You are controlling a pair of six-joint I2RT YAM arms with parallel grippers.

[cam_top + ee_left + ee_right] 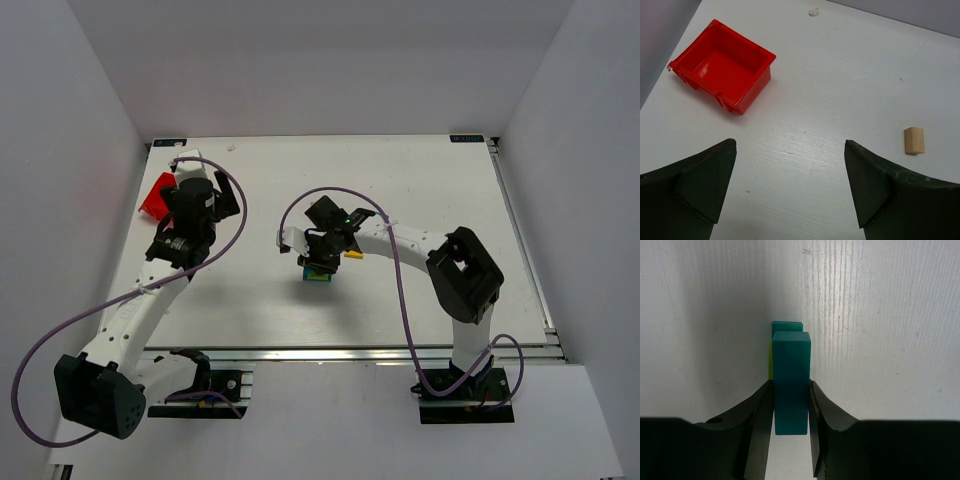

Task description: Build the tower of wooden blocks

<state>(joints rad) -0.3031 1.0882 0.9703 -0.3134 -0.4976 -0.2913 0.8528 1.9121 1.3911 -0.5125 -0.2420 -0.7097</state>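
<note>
Table (pixel 880 315); end effector (pixel 791 384) around teal block (pixel 791 352)

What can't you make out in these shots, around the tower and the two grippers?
1. Top view: the right gripper covers most of the wood block tower, so its block count is unreadable.
2. Right wrist view: the gripped teal block hides the stack behind it; only yellow and teal slivers show.
3. Left wrist view: the left gripper is cut off by the bottom edge.
4. Top view: the left arm hides part of the red bin.
</note>
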